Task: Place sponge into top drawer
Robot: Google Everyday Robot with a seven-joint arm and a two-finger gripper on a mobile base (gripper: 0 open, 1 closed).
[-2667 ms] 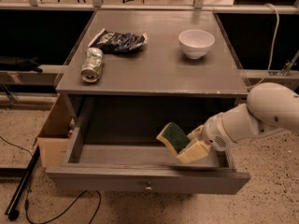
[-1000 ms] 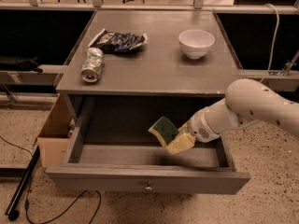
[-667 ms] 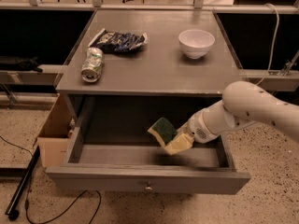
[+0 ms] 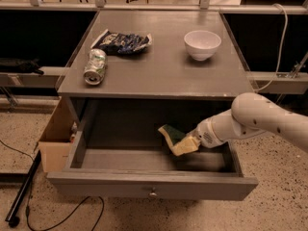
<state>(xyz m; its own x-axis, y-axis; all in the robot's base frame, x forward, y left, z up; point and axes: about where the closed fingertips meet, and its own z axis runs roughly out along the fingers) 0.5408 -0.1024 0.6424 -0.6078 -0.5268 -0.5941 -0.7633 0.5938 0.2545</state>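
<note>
1. One camera view looks down on a grey table (image 4: pixel 159 78) with the top drawer (image 4: pixel 144 183) pulled out below it. A small round knob (image 4: pixel 153 194) sits at the middle of the drawer front.
2. On the tabletop, a dented can (image 4: pixel 95 66) lies on its side at the left. A blue-and-white snack bag (image 4: pixel 122 41) lies just behind it, and a white bowl (image 4: pixel 202 44) stands well apart at the right. The printing on the can and the bag is too blurred to read.
3. The white arm reaches in from the right. Its gripper (image 4: pixel 191 142) is inside the drawer on the right side, with its fingers clamped on the sponge (image 4: pixel 173 137).
4. The sponge hangs tilted above the drawer floor, right of centre. Its green face is turned up and to the right, with the yellow foam below.
5. A cardboard box (image 4: pixel 54 143) stands on the floor beside the drawer's left wall.
6. Compared with 2.7 s ago, the gripper and sponge sit farther left and lower in the drawer. Compared with 0.7 s ago, they have barely shifted.
</note>
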